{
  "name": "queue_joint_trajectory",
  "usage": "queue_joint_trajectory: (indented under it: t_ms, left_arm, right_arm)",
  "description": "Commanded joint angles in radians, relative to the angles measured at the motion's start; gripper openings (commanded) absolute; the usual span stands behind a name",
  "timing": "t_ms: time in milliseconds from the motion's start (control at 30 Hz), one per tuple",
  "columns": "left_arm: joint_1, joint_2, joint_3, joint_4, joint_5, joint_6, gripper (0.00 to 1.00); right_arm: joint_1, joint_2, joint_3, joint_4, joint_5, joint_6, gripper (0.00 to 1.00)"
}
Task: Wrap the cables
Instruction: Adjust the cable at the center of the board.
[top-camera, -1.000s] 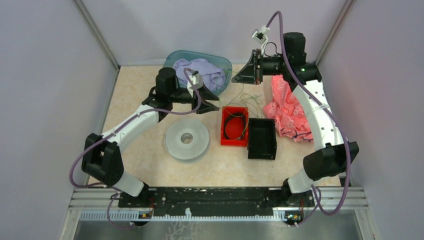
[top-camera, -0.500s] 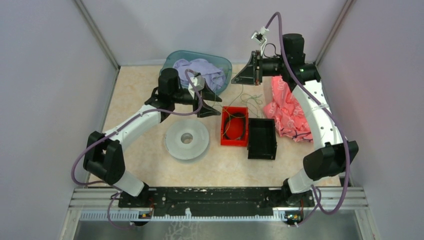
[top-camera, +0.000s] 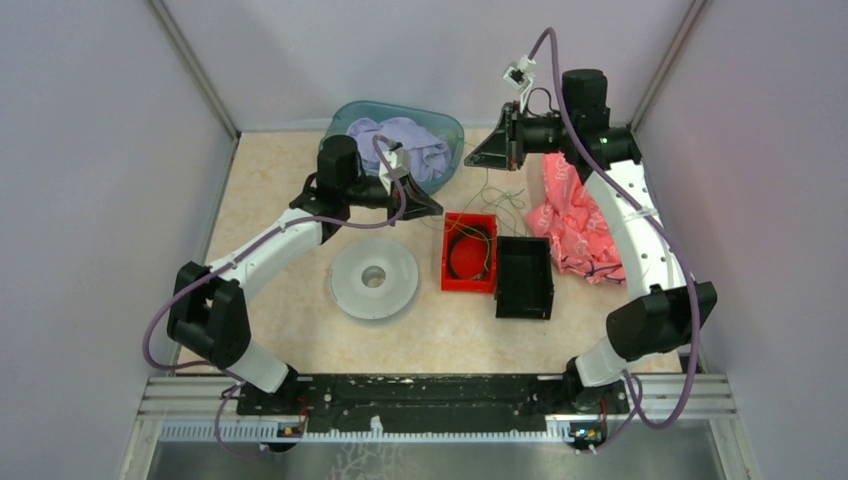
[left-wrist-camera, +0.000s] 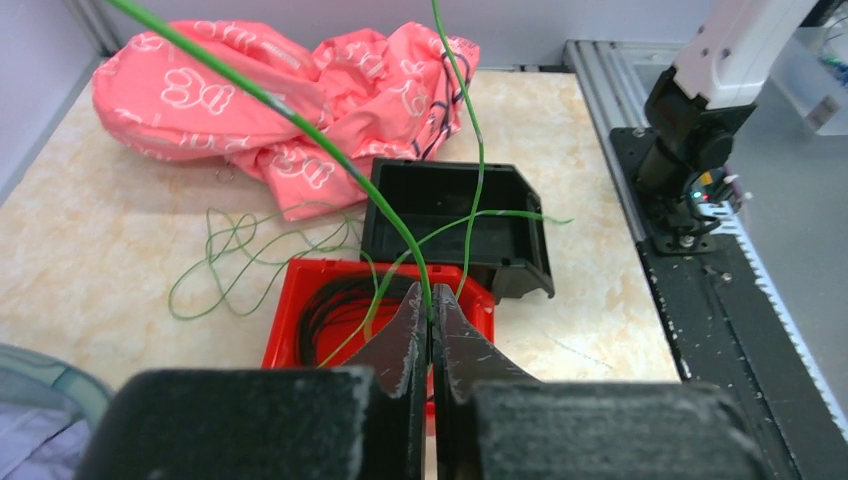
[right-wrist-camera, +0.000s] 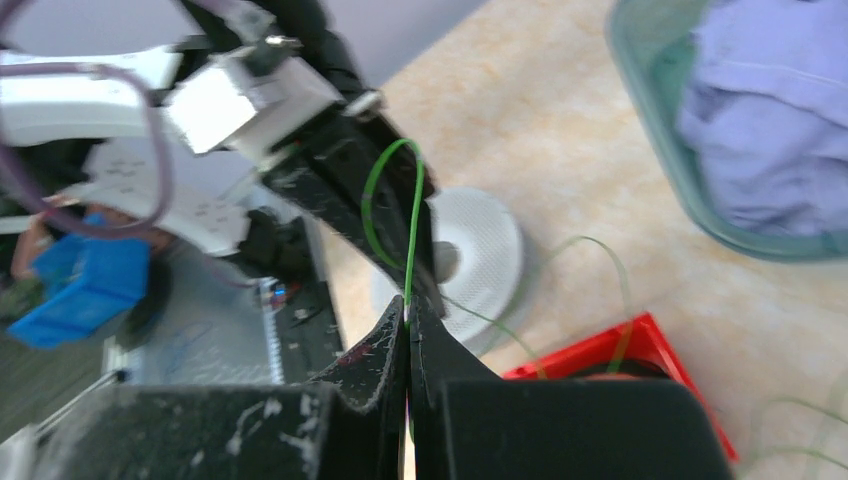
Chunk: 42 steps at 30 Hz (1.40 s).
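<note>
The cables are thread-thin green wires (top-camera: 497, 195) strung between my two grippers and trailing over a red bin (top-camera: 447, 252). In the left wrist view my left gripper (left-wrist-camera: 432, 300) is shut on one green cable (left-wrist-camera: 300, 120), which runs up and to the left. More loops (left-wrist-camera: 230, 262) lie on the table beside the red bin (left-wrist-camera: 285, 320). My right gripper (right-wrist-camera: 408, 312) is raised at the back and shut on a green cable (right-wrist-camera: 413, 230) that arches toward the left gripper. In the top view the left gripper (top-camera: 438, 208) is just left of the bin and the right gripper (top-camera: 468, 160) is behind it.
A white spool (top-camera: 374, 279) lies flat left of the red bin, which holds a black coil. A black bin (top-camera: 524, 277) stands right of it. Pink cloth (top-camera: 575, 225) lies at the right. A teal tub (top-camera: 345, 112) of lavender cloth stands at the back.
My left gripper has gone from open to shut on the green cable and stayed nearly in place. The right arm has hardly moved.
</note>
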Motion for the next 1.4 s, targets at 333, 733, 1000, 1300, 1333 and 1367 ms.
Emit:
queue_joint_trajectory:
  t_ms: [333,733,1000,1300,1333,1367]
  left_arm:
    - [-0.004,-0.079,0.221,-0.348,-0.227,-0.041,0.00]
    - [-0.002,-0.178,0.237,-0.421,-0.178,0.026,0.00]
    - [-0.003,-0.215,0.276,-0.496,-0.371,0.121,0.00]
    - [-0.002,-0.239,0.291,-0.512,-0.593,0.182,0.00]
    - [-0.002,-0.239,0.290,-0.513,-0.581,0.179,0.00]
    - [-0.003,-0.235,0.289,-0.511,-0.564,0.169,0.00]
  right_arm:
    - [0.025,-0.045,0.048,-0.014,0.873,-0.298,0.01]
    - [0.025,-0.054,-0.039,0.175,1.257,-0.533,0.13]
    - [0.013,-0.052,-0.058,0.276,1.431,-0.705,0.19]
    - [-0.021,-0.057,-0.094,0.314,1.503,-0.843,0.27]
    - [-0.023,-0.060,-0.099,0.289,1.469,-0.835,0.27]
    - [-0.023,-0.065,-0.100,0.229,1.414,-0.821,0.29]
